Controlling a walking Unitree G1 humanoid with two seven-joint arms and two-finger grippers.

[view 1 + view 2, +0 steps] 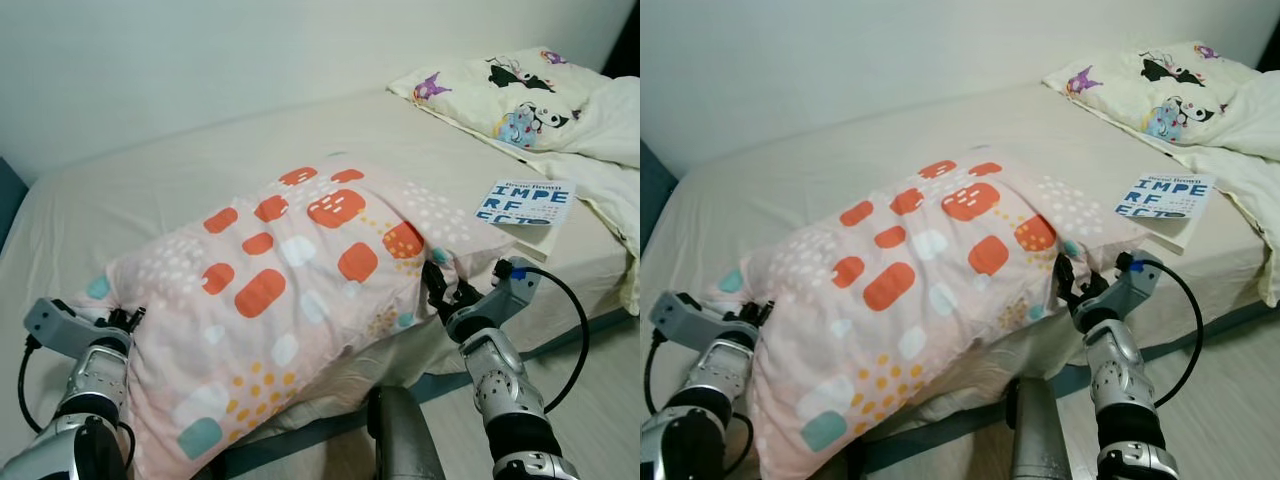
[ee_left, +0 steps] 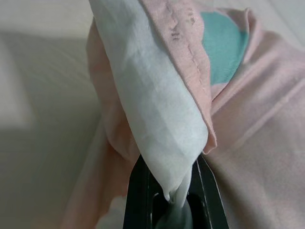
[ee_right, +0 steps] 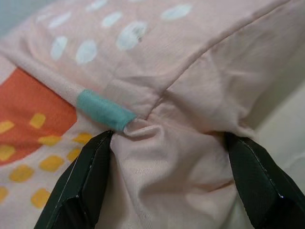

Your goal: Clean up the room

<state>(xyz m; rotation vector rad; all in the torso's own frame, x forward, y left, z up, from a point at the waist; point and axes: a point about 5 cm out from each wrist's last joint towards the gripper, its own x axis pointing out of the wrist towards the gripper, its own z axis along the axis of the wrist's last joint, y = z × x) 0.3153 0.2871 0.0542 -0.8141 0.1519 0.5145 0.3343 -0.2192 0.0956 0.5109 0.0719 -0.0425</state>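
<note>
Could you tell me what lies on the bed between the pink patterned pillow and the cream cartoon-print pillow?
A white paperback book with blue lettering lies near the bed's front edge between the pink patterned pillow and the cream cartoon-print pillow, in both eye views.

Silver arms, black cables, black-fingered hands
</note>
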